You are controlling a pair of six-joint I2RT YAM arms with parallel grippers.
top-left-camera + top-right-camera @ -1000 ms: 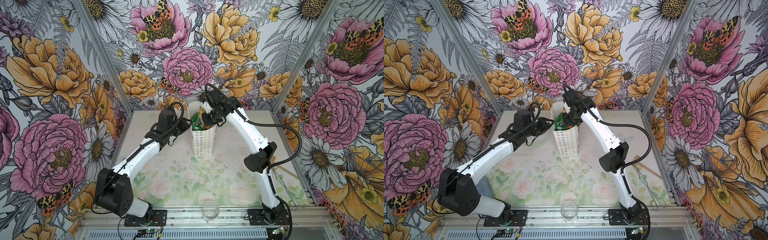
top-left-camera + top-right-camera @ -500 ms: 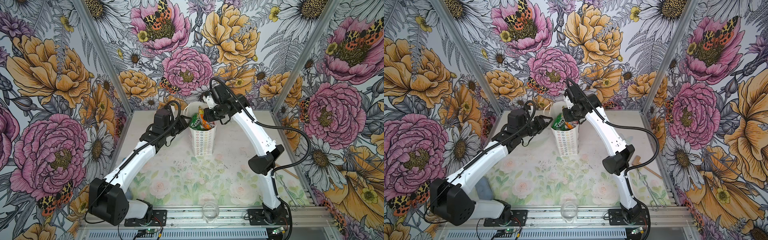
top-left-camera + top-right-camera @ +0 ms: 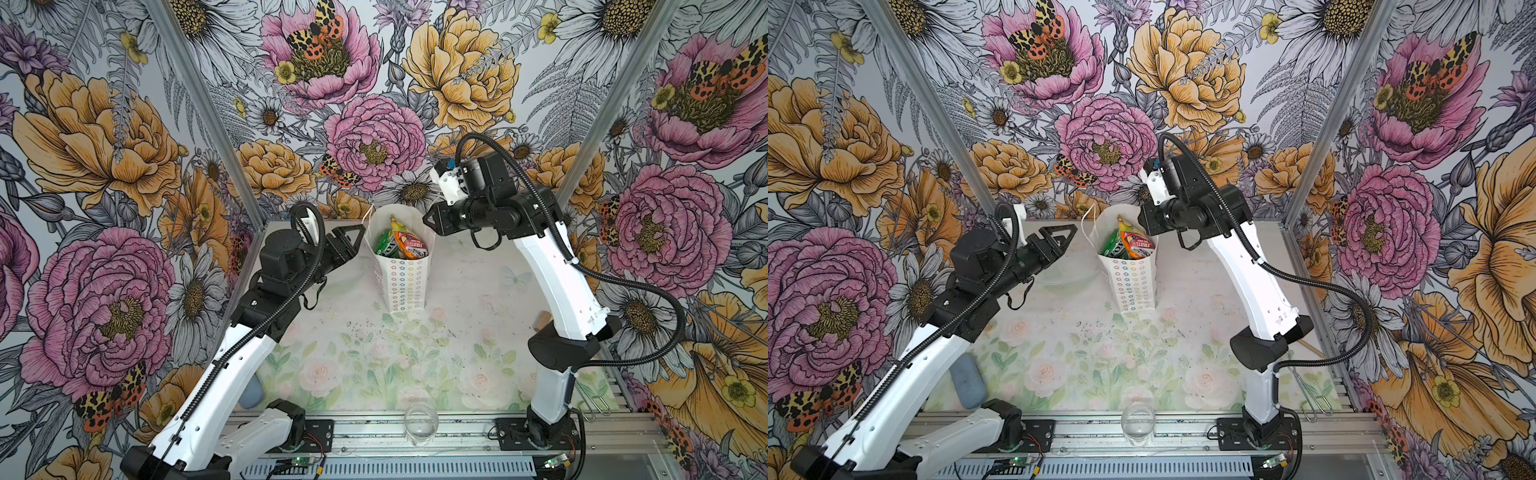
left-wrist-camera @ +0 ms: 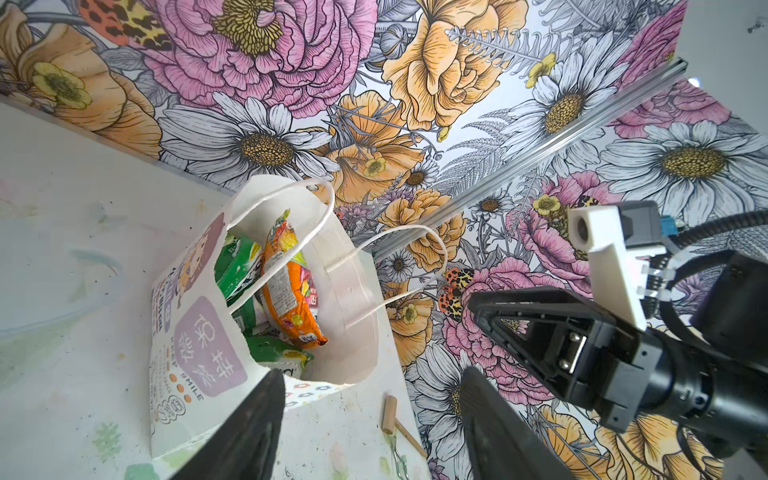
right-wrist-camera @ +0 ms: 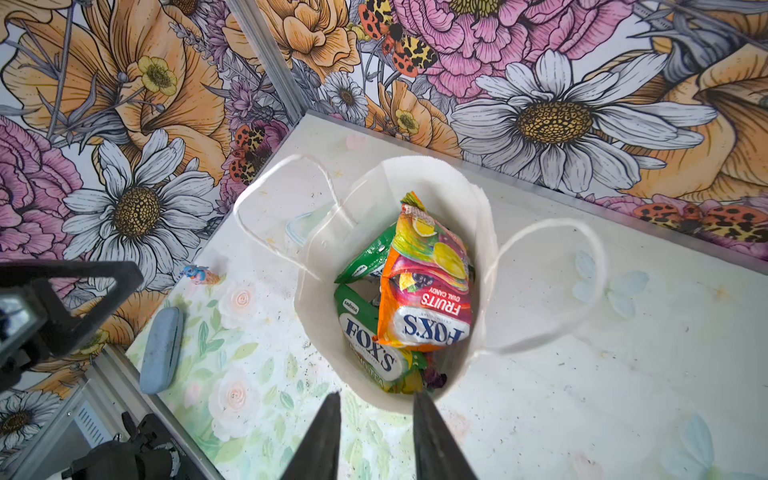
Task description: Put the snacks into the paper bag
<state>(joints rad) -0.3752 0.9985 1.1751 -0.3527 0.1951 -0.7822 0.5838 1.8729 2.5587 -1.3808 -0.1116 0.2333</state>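
Snacks [image 5: 424, 299] fill the upright paper bag [image 3: 401, 286] near the back of the table [image 3: 465, 332], an orange packet on top. The left gripper [image 3: 359, 237] and right gripper [image 5: 377, 397] flank the bag's mouth, jaws spread, both empty.

The orange glossy packet [image 5: 424, 299] read "FOX'S FRUITS OVAL CANDY"; the green glossy packet [image 5: 365, 345] "FOX'S"; the white paper bag [image 4: 166, 399] "KEEP SMILE".
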